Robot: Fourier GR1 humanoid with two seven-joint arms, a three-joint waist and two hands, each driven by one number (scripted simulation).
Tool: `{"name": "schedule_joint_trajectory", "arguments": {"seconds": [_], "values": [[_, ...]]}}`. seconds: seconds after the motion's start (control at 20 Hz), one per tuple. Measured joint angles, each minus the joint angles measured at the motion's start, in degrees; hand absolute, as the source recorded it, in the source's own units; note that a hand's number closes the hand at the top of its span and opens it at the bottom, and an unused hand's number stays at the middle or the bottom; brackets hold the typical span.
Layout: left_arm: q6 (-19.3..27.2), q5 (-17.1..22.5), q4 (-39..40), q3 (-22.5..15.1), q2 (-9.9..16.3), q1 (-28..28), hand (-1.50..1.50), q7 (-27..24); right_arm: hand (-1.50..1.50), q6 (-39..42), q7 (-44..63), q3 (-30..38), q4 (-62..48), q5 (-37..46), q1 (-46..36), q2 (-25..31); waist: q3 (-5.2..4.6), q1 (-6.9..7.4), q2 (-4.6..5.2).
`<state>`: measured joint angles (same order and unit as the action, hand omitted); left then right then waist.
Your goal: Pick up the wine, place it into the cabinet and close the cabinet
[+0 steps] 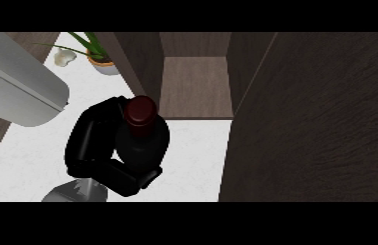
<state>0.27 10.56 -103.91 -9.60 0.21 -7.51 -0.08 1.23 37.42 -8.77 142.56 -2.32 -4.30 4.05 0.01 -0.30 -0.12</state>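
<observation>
The wine bottle (145, 139) is dark with a deep red cap (139, 111), seen from above. My left hand (87, 145) is shut on it, fingers arching round its left side and the thumb below it. Its grey forearm (74, 193) enters at the lower left. The bottle stands in front of the open cabinet (196, 84), near the left edge of the opening and outside it. The cabinet's brown shelf shows bare. Its dark door (303, 129) is swung open on the right. My right hand is out of view.
A potted green plant (103, 64) and a small white object (65, 57) stand at the back left. A large grey rounded appliance (26, 94) fills the left edge. White counter (192, 159) lies between the bottle and the open door.
</observation>
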Motion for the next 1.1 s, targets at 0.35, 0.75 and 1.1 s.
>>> {"name": "schedule_joint_trajectory", "arguments": {"seconds": [0.35, 0.75, 1.1], "values": [[12.6, -0.3, -0.8, -9.2, -0.2, -6.3, 1.5, 4.4, -1.5, 2.0, -1.8, 1.9, 0.1, -0.6, 2.1, 0.4, 0.02, -0.17, 0.01], [24.4, -0.9, 6.3, -13.4, -0.2, -18.2, 1.5, 5.8, -1.5, 2.7, -1.8, 2.8, -0.1, -1.1, 1.4, 0.2, 0.02, -0.32, 0.07], [29.3, -1.3, 11.1, -14.8, -0.2, -22.3, 1.5, 4.2, -1.5, 3.4, -1.8, 2.7, 0.2, -1.3, 2.2, 0.0, 0.01, -0.3, 0.06]]}}
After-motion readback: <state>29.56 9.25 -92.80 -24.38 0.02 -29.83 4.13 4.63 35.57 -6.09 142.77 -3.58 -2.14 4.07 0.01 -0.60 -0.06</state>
